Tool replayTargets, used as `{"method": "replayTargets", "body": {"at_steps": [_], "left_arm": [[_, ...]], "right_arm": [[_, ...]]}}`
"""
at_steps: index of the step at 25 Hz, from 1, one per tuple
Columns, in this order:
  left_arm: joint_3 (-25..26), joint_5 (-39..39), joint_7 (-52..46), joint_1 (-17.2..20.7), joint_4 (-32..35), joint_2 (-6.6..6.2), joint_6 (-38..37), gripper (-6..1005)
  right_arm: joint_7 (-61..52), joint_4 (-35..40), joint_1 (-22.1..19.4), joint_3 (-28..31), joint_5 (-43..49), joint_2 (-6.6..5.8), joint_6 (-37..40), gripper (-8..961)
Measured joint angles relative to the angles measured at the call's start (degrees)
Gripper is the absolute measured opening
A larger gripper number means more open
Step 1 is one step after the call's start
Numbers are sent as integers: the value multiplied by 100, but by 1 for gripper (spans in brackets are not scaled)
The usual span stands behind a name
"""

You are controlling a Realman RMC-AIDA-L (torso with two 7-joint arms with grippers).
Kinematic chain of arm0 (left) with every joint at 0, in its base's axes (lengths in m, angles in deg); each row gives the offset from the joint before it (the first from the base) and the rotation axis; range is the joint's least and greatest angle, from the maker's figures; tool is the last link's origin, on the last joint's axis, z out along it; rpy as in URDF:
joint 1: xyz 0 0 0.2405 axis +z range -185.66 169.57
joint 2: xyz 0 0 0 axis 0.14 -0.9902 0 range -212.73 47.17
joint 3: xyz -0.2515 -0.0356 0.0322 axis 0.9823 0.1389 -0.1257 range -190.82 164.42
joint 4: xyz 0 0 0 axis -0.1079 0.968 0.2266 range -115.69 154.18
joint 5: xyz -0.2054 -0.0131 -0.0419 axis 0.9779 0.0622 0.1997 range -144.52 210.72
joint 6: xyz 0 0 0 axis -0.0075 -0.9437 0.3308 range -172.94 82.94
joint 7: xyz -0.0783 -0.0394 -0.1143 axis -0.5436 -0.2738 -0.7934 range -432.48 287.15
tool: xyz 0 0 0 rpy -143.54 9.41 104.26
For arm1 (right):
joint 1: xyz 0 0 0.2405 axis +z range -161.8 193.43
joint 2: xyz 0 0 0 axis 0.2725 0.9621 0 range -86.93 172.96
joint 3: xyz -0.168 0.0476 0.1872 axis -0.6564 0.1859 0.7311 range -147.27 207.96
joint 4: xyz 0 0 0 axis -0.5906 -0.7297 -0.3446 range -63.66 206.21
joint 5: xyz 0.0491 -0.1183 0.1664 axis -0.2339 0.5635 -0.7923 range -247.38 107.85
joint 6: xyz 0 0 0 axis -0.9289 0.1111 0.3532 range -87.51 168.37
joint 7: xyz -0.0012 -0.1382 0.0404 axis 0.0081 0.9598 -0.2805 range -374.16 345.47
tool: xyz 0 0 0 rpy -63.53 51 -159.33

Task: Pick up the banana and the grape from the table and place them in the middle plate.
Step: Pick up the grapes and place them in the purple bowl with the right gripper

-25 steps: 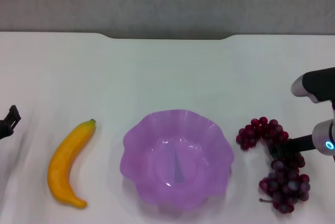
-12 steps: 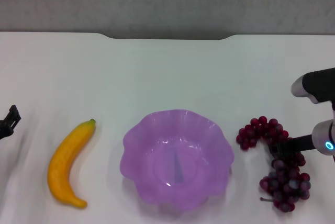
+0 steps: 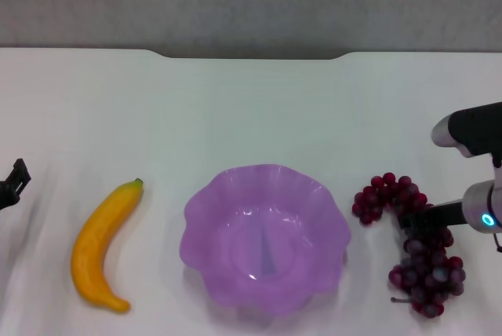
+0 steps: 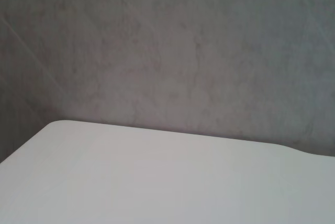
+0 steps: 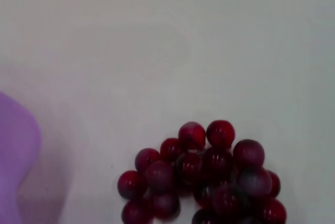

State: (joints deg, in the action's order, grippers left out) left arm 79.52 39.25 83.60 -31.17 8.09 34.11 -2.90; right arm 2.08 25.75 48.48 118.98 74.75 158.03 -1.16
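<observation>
Here the right tool [image 3: 417,220] sits in glossy dark-red grape [image 3: 420,261], its grip unclear

table [image 3: 259,108]: I see a plain white top, smooth and matt.
middle plate [image 3: 265,234]: looks to me like translucent purple plastic, lightly glossy, with a wavy rim.
grape [image 3: 423,261]: I read glossy dark red skins with small highlights.
banana [image 3: 102,243]: smooth yellow-orange skin, soft sheen.
right gripper [image 3: 413,222]: I see black matt fingers; the arm behind has a grey and black casing.
wall [image 4: 172,51]: I see dull, mottled grey.
</observation>
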Motion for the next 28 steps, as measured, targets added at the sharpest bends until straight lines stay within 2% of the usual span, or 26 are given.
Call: {"method": "replayTargets", "body": {"at_steps": [5,10,15,22,28], "left_arm": [[0,0,1,8,0,0,0,741],[0,0,-5,10,0,0,0,741],[0,8,-4,8,0,0,0,741],[0,10,-3,1,0,0,0,741],[0,9,-8,6,0,0,0,741]], "right_arm": [[34,-26,-75,-281,-294,-11,257,488],[42,-33,-134,-291,-315,-17,372,487],[178,-69,-325,-376,-447,0,820,484],[1025,-92,-603,-630,-1520,0,1675,476],[1740,-163,-783,-1076,-2347,-1,2345,469]]}}
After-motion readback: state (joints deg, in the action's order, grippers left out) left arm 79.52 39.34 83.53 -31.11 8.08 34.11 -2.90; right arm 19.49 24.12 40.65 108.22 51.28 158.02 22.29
